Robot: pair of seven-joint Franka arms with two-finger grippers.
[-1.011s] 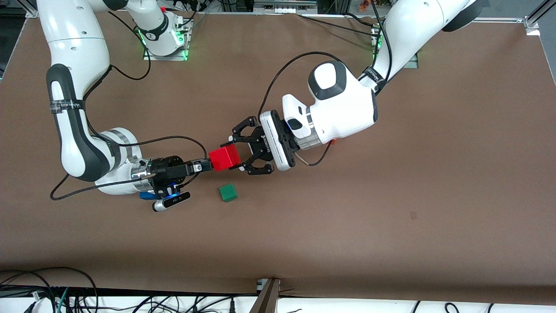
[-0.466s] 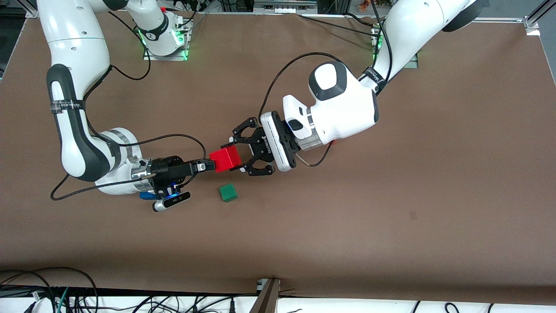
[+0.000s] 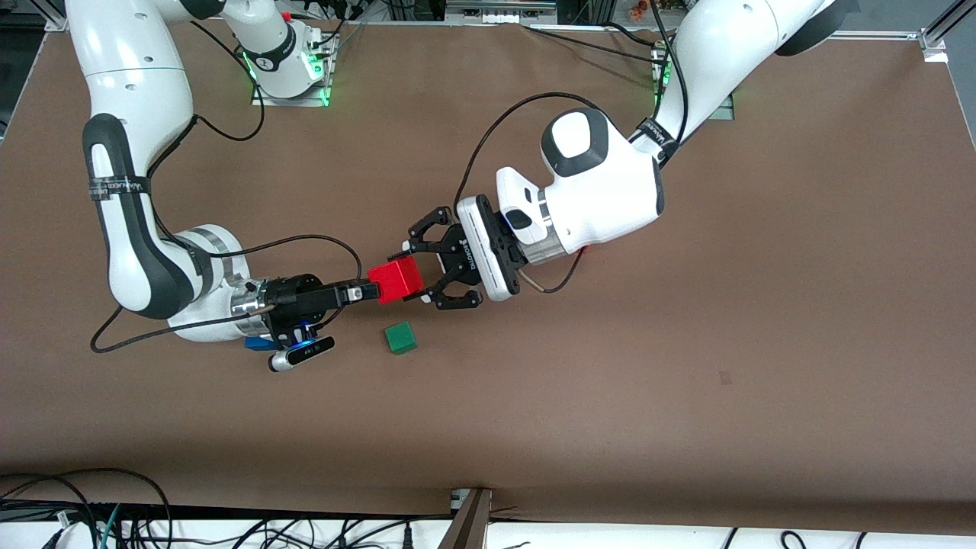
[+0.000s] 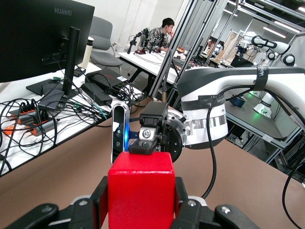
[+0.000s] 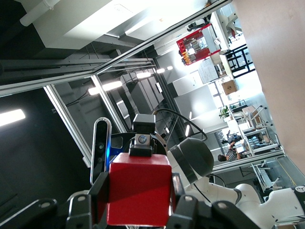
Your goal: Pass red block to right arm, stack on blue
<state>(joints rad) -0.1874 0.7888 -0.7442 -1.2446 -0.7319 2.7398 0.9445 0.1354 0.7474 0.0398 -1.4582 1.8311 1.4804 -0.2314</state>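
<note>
Landmark: the green cube (image 3: 400, 337) lay on the brown table (image 3: 686, 366), and the places below are given from it.
Red block: the red block (image 3: 395, 280) was up in the air, over the table just beside the green cube, off toward the robots' bases from it.
Left gripper: the left gripper (image 3: 424, 268), on the arm with the bulky white wrist, hung over the table beside the green cube; its black linkage fingers (image 3: 450, 297) were clamped on two sides of the red block.
Right gripper: the right gripper (image 3: 371, 290), slim and black, reached in level from the right arm's end of the table and met the same block on its free side, fingers closed onto it.
Left wrist view: the red block (image 4: 141, 194) filled the foreground between the left gripper's fingers (image 4: 99, 199), with the right gripper (image 4: 148, 143) touching its top edge.
Blue block: partly hidden under the right wrist (image 3: 261, 342), toward the right arm's end from the green cube.
</note>
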